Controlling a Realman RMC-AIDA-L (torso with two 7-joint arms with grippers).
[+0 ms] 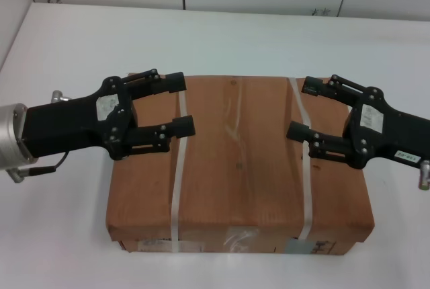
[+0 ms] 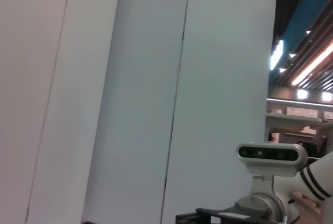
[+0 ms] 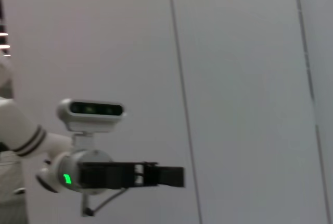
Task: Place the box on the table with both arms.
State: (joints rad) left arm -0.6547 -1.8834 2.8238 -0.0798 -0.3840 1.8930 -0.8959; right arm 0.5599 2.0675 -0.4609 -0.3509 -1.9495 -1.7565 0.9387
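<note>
In the head view, the left arm is cut off at 9 o'clock and the right arm at 3 o'clock. The left gripper and right gripper cover parts of the box top, so contact cannot be judged. The labels at 6 o'clock are too small to read. The left wrist view crops the other arm at 5 o'clock.

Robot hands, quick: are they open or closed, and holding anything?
Left gripper: open, over the cardboard box, holding nothing.
Right gripper: open, over the box's other side, holding nothing.
</note>
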